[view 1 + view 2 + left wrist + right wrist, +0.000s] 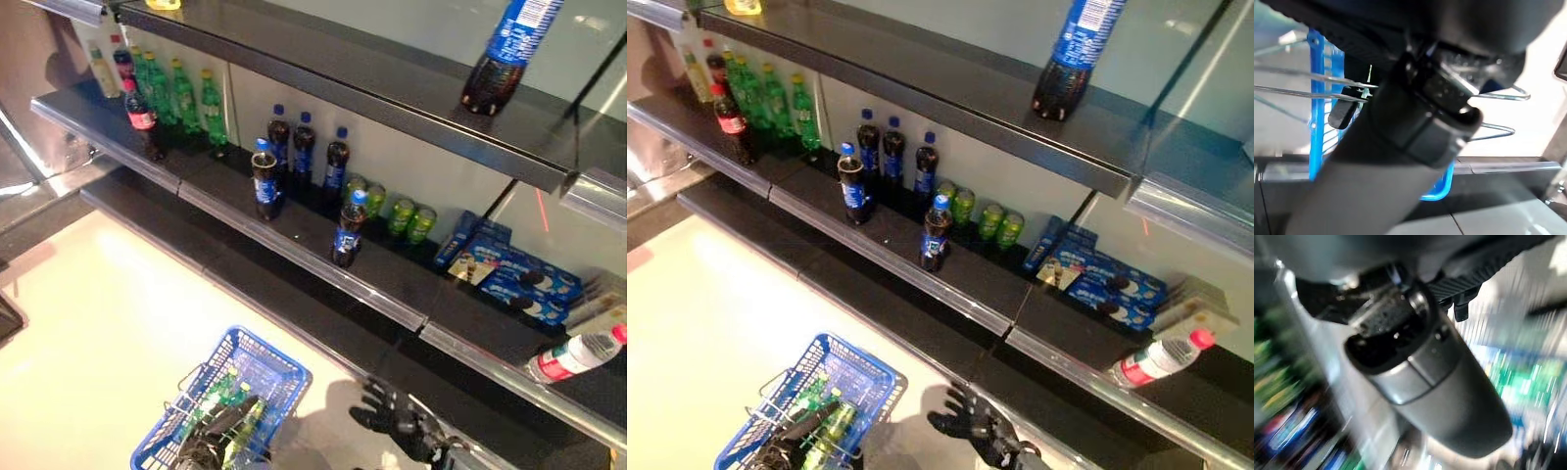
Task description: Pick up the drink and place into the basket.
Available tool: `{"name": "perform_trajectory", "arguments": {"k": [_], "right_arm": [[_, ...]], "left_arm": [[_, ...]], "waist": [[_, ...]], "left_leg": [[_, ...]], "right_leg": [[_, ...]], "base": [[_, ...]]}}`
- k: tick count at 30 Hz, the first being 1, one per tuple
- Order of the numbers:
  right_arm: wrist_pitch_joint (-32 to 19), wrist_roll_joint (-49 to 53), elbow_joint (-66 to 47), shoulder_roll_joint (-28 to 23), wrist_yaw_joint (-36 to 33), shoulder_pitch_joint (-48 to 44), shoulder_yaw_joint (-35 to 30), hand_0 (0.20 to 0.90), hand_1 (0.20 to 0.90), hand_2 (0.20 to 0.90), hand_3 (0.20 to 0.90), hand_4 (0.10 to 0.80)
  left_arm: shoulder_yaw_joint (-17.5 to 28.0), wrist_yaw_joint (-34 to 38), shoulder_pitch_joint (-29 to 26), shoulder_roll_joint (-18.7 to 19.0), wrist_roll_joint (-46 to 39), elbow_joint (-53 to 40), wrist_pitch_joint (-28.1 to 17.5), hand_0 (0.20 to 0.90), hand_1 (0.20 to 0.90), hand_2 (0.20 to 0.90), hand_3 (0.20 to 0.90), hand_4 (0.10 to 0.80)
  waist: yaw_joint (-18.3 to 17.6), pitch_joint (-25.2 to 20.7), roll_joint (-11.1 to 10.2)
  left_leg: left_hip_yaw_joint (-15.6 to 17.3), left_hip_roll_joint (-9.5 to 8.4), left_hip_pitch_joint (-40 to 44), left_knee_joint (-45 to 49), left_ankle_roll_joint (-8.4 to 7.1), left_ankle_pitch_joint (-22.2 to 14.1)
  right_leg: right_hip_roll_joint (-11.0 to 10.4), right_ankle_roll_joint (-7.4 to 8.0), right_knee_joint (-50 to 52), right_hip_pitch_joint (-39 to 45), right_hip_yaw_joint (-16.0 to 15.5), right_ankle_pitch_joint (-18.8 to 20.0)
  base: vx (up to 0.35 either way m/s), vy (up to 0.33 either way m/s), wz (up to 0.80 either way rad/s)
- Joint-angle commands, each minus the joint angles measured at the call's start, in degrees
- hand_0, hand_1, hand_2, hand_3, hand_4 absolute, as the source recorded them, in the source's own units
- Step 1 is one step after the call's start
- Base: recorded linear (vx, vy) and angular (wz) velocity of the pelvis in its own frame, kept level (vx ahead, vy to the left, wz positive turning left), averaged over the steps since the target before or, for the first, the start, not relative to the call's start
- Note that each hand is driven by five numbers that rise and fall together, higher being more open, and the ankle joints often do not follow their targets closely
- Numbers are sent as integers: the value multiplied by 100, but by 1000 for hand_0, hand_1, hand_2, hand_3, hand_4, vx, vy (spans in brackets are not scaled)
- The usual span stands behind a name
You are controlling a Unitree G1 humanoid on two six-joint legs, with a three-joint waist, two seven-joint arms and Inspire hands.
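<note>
A blue wire basket [277,365] hangs low over the pale floor with green bottles [227,396] lying in it. My left hand [208,438] is at its near side, fingers curled round the wire handles [1298,90]. My right hand [395,419] hovers open and empty below the bottom shelf, right of the basket. On the middle shelf [294,245], near its front edge, stand two dark cola bottles with blue caps [348,231] [265,182]. Three more cola bottles [306,149] stand behind them.
Green cans [407,220] and blue biscuit boxes [509,272] sit further right on the middle shelf, where a water bottle [576,355] stands upright. Green bottles [184,96] and a red-labelled cola [143,117] stand at the left. A large cola bottle [509,49] stands on the top shelf.
</note>
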Motion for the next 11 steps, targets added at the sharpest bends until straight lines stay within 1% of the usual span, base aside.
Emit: {"name": "perform_trajectory", "arguments": {"k": [1,2,4,5,8,11], "right_arm": [[-502,-641,638,72,-434,-289,-52,900,900,900,900,800],[-470,-894,1214,221,-475,-360,-167,900,900,900,900,800],[-590,-1403,1949,336,-636,-438,-228,900,900,900,900,800],[-590,-1403,1949,336,-636,-438,-228,900,900,900,900,800],[-669,-1396,2911,494,-553,-528,-437,900,900,900,900,800],[-721,-1496,3319,539,-633,-618,-604,900,900,900,900,800]], "left_arm": [[28,-304,-228,-99,652,-28,-609,300,300,300,200,100],[118,-239,-301,-173,732,360,-576,300,300,300,200,100],[200,-200,-381,-219,882,817,-522,300,300,300,200,100],[200,-200,-381,-219,882,817,-522,300,300,300,200,100],[256,-241,-494,-283,1080,1390,-539,300,300,300,200,100],[359,-327,-543,-321,1057,1710,-643,300,300,300,200,100]], "waist": [[39,-315,269],[17,-330,287],[6,-322,314],[6,-322,314],[13,-309,350],[4,-320,371]], "left_leg": [[383,387,275,151,-243,-267],[416,397,269,121,-253,-272],[452,403,287,67,-261,-277],[452,403,287,67,-261,-277],[486,423,306,-15,-293,-284],[517,424,311,-15,-311,-320]], "right_leg": [[-209,109,-421,-3,220,643],[-207,108,-467,-15,206,653],[-205,107,-532,-9,201,670],[-205,107,-532,-9,201,670],[-201,116,-631,4,168,708],[-197,116,-669,18,142,713]], "base": [[-75,-7,-18],[-67,-2,-16],[-56,7,-9],[-43,7,-13],[-47,6,-15],[-14,9,-4]]}}
